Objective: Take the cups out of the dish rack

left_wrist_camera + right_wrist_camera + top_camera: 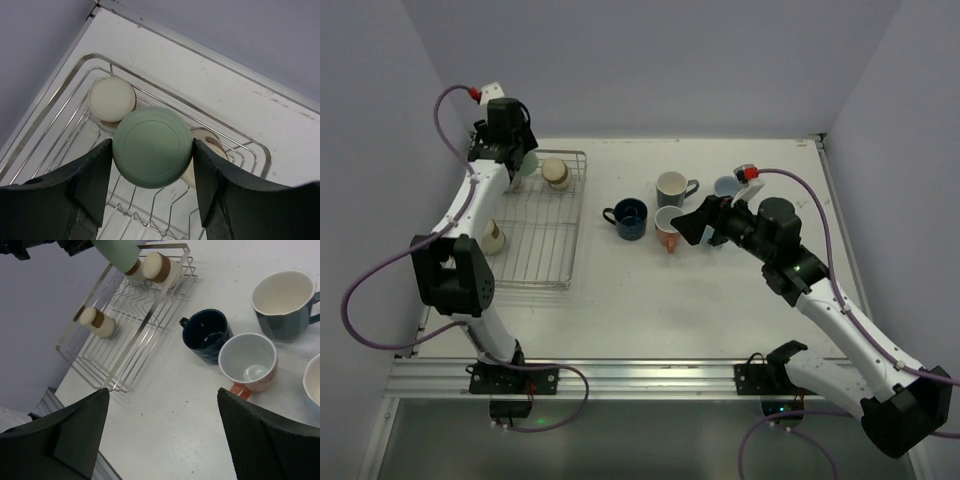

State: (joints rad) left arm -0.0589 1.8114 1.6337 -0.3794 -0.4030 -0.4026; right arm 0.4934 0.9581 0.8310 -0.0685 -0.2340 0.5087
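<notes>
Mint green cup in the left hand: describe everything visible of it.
The mint green cup is a smooth, matte tumbler, no handle visible. Its round flat base, with a faint ring, faces the left wrist camera. The left hand clamps its sides over the dish rack, above two beige-and-brown cups; contact with them is unclear.

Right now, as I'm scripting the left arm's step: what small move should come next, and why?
Probably swing the left gripper rightward over the dish rack rim toward bare table near the navy cup. It grips the mint green cup, which appears lifted off the wires in the right wrist view, so transfer and set-down remain.
</notes>
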